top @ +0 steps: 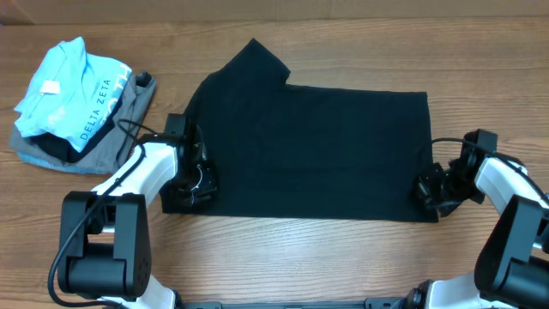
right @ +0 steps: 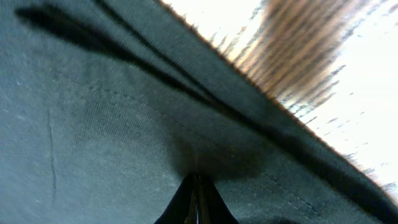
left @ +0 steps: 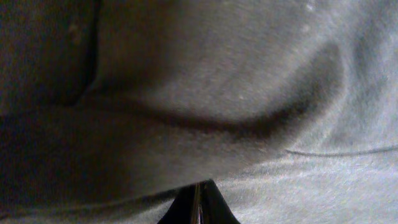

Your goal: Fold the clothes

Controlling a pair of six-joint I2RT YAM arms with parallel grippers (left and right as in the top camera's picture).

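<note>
counter [top: 343, 257]: plain wood, and pretty much everything sits on it.
tee [top: 317, 154]: the black one, spread flat across the middle of the counter. It's lying sideways from where I stand, and one sleeve [top: 257, 60] sticks out toward the far edge on the left.
left arm [top: 129, 180]: reaches in to the tee's near-left corner.
right arm [top: 506, 184]: same deal on the other side, at the near-right corner.
grey garment [top: 120, 129]: folded, far left of the counter, apart from the tee.
blue shirt [top: 64, 99]: light blue, says DELTA ZETA, crumpled on top of the grey one.
left gripper [top: 193, 184]: closed, pinching the tee at that near-left corner. My wrist cam is basically all dark bunched cloth, with the fingertips [left: 198, 208] pressed together at the bottom.
right gripper [top: 429, 193]: also closed, pinching the tee's near-right corner. The wrist cam shows fingertips [right: 196, 202] together under a stitched hem, with bright counter past the cloth's edge.
</note>
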